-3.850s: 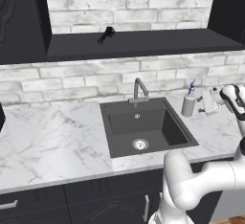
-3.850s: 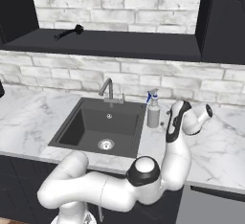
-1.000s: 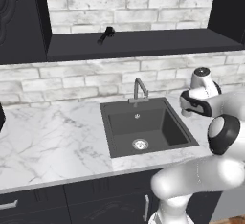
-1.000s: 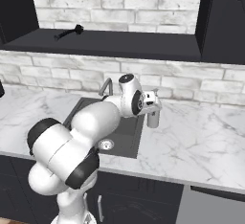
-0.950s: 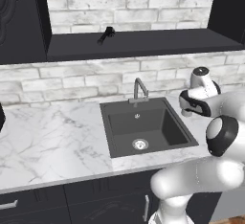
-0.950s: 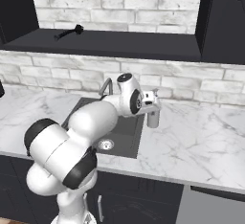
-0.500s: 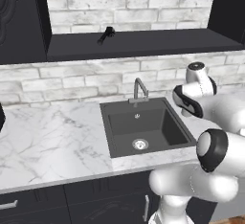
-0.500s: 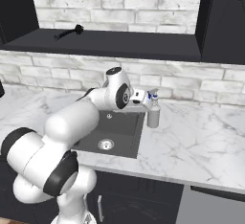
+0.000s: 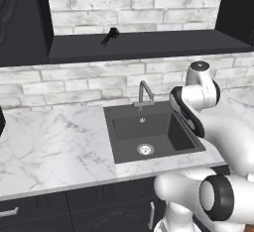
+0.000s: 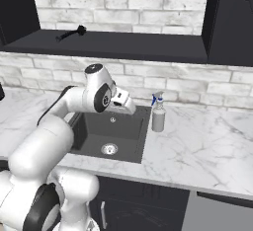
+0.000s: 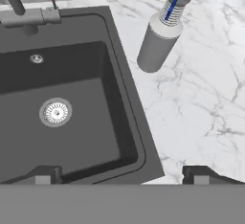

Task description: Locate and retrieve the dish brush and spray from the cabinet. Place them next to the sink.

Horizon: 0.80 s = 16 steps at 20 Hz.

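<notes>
White marble and pale brick, framed by dark fronts.

You are looking at a white marble countertop (image 9: 54, 146) with grey veining, running the full width of the wall; in the hand view the same marble (image 11: 201, 89) lies just beside the basin's edge. Behind it rises a brick backsplash (image 9: 74, 85) of whitewashed, grey-mottled bricks, and the same brick wall (image 10: 123, 0) shows higher up. Below the counter you see dark base cabinet fronts (image 9: 99, 208), one with a silver bar handle (image 10: 103, 214) set upright and another handle (image 9: 9, 212) at the far left. A tall dark panelled door (image 9: 17, 20) stands at the upper left.
</notes>
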Tool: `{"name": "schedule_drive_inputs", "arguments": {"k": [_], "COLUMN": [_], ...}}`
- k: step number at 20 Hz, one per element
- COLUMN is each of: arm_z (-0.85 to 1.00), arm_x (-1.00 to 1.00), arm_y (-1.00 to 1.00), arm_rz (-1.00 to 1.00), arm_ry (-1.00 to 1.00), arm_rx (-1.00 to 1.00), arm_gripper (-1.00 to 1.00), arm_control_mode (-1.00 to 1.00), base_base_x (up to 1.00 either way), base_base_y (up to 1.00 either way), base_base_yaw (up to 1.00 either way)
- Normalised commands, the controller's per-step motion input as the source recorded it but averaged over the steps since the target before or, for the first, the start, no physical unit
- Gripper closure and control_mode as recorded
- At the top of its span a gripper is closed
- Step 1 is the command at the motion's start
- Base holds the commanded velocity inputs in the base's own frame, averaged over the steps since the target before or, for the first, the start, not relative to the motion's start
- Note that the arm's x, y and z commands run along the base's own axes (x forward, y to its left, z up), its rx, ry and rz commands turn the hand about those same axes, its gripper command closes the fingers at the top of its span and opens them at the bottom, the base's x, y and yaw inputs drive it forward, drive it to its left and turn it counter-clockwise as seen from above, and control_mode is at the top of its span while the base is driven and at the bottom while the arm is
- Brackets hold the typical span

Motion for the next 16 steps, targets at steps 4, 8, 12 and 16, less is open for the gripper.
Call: {"name": "schedule_drive_inputs", "arguments": {"k": [4, 8, 12, 16], "arm_z": [0.51, 0.37, 0.41, 0.66], "arm_x": [-0.26, -0.27, -0.26, -0.23], "arm_y": [0.77, 0.71, 0.69, 0.62], "arm_rz": [-0.11, -0.12, -0.1, -0.1], "arm_ry": [-0.21, -0.23, -0.17, -0.21], "arm_rx": [0.0, 0.02, 0.0, 0.0], "arm_gripper": [-1.0, -1.0, -1.0, -1.0], "arm_control_mode": [-1.0, -1.0, -1.0, -1.0], "base_base_x": [0.0, 0.0, 0.0, 0.0], "base_base_y": [0.0, 0.0, 0.0, 0.0], "base_base_yaw": [0.0, 0.0, 0.0, 0.0]}}
